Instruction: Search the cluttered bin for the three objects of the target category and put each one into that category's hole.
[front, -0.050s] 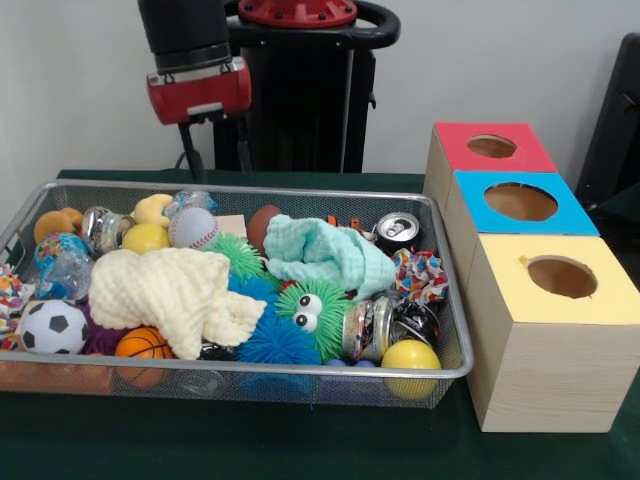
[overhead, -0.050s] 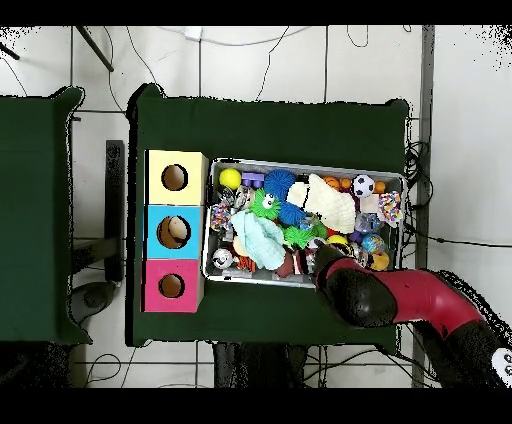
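Observation:
A wire mesh bin holds a jumble of things. It contains a soccer ball, a basketball, a baseball, a brown football and yellow balls. A cream cloth and a teal cloth lie across the pile. Drink cans, spiky green and blue toys and knotted rope toys fill the gaps. My gripper hangs above the bin's far left edge, touching nothing. Three boxes with round holes stand beside the bin: red, blue and yellow.
In the overhead view the red and black arm covers the bin's near right corner. The three boxes stand in a row left of the bin on the green tablecloth.

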